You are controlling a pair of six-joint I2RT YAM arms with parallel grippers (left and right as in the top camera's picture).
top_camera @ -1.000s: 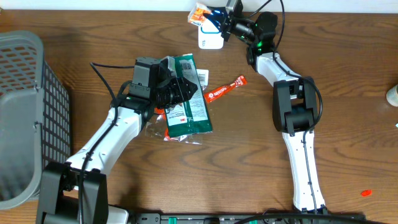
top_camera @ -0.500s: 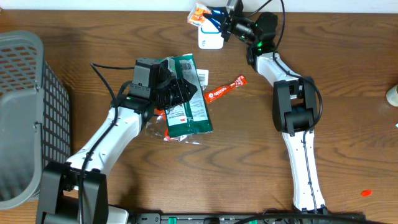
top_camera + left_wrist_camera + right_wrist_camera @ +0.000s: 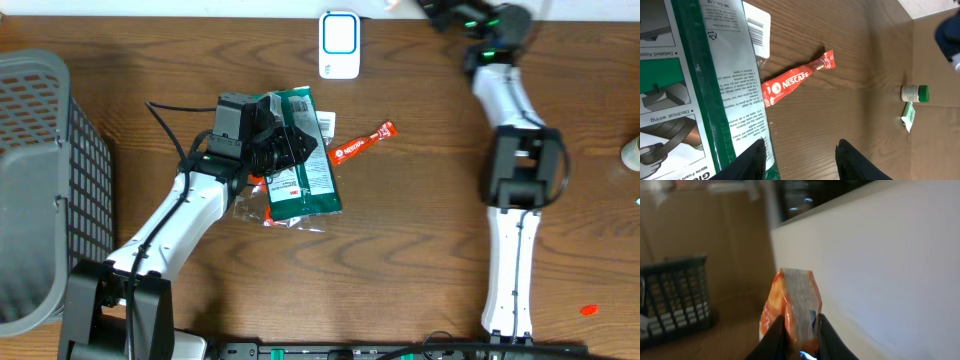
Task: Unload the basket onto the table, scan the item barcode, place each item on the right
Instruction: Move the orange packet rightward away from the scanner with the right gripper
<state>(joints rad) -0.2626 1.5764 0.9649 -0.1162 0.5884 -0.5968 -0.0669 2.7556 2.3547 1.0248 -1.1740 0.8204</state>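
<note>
My right gripper point(image 3: 800, 324) is shut on an orange-and-clear snack packet point(image 3: 792, 297), which stands upright between the fingers against a white wall. In the overhead view that gripper point(image 3: 448, 12) sits at the table's far edge, right of the white scanner point(image 3: 340, 45); the packet itself is out of that view. My left gripper point(image 3: 800, 156) is open over bare wood, its left finger point(image 3: 751, 161) lying over the edge of a green packet point(image 3: 690, 85). A barcode label point(image 3: 756, 29) shows on that packet. In the overhead view the left gripper point(image 3: 292, 145) hovers above the green packet point(image 3: 305, 175).
A red Nescafe stick point(image 3: 362, 143) lies right of the green packet. A grey basket point(image 3: 40, 180) fills the left side. A small green-capped bottle point(image 3: 915, 93) stands far right, and a small orange scrap point(image 3: 588, 310) lies near the front right corner.
The right arm swung right and away from the scanner, carrying the orange packet out of the overhead view. The left arm has not moved.
</note>
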